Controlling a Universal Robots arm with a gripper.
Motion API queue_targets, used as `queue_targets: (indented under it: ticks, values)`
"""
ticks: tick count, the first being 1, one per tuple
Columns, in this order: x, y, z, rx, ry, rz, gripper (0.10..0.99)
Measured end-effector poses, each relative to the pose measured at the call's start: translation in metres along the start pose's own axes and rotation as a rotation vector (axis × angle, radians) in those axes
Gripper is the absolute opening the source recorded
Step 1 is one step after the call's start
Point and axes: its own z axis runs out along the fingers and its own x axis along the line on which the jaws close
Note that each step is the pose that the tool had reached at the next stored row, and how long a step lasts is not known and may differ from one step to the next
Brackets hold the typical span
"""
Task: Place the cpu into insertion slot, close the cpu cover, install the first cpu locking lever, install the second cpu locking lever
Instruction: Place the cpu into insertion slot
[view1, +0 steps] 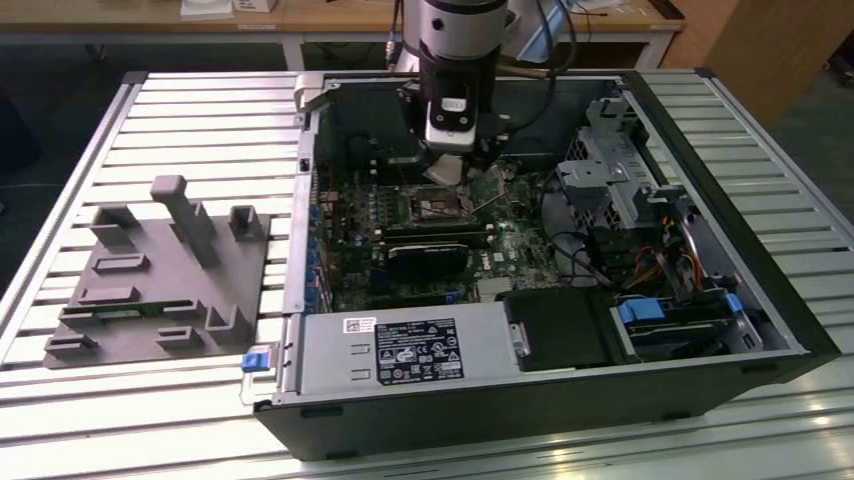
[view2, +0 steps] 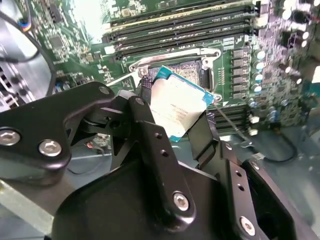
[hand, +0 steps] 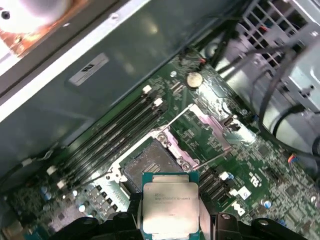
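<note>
The gripper (view2: 177, 114) is clamping the cpu (view2: 176, 106) by two opposite edges, its black fingers (view2: 146, 107) pressing in from either side. The jaws are standing only as far apart as the chip is wide. In the exterior view, the arm is hanging down into the open computer case (view1: 534, 425), and the gripper is sitting at about 12 o'clock from the insertion slot (view1: 434, 207), just above it.

The cpu is not resting in the socket. In the second wrist view it is riding tilted above the board, with its silvery top facing the camera and one green-edged corner pointing toward the socket's grey rim. Its outline is close to square, so neither axis is reading as longer. The gripped edges are running along the fingers.

In the first wrist view, the slot's dark centre is lying uncovered just beyond the chip's far edge. The cpu cover (hand: 212, 127) is standing swung open on the far side of the socket, and a thin wire lever (hand: 215, 158) is sticking out beside it. The long memory slots (hand: 110, 140) are running alongside the socket.

In the exterior view, a black block (view1: 427, 258) is lying at 6 o'clock from the socket. A grey fixture (view1: 160, 270) is sitting on the slatted table (view1: 200, 110) at 9 o'clock from the case.
</note>
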Motion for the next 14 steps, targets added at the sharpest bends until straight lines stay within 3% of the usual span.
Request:
queue_targets:
  ticks: [14]
  values:
    - [-0.0001, -0.0003, 0.0027, -0.003, -0.0218, 0.242, 0.537]
